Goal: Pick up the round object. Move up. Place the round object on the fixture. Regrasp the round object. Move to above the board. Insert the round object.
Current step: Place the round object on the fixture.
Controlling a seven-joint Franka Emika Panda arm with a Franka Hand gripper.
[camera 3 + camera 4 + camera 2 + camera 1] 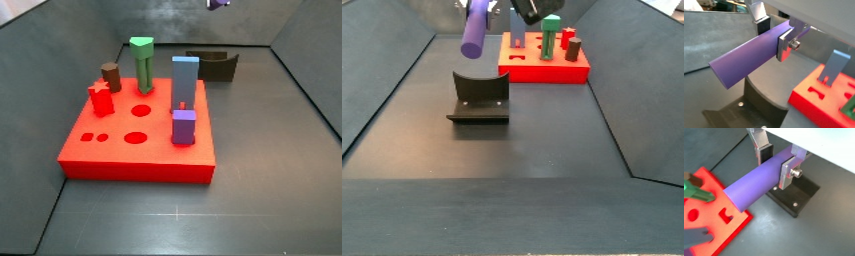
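My gripper (774, 162) is shut on the round object (751, 187), a long purple cylinder, gripping it near its middle. The silver fingers (785, 44) press on both its sides. It hangs tilted in the air above the fixture (478, 96), apart from it, and the round object (473, 32) slants down from the gripper (486, 6). The fixture (796, 194) lies under the held part. The red board (543, 66) lies beyond the fixture. In a side view only a purple tip of the round object (218, 3) shows at the upper edge.
On the board (134, 140) stand a green peg (140, 65), a tall blue bar (185, 80), a short purple block (183, 126), a brown peg (110, 76) and a red star piece (99, 98). Round holes (140, 111) open in its top. Dark walls enclose the floor.
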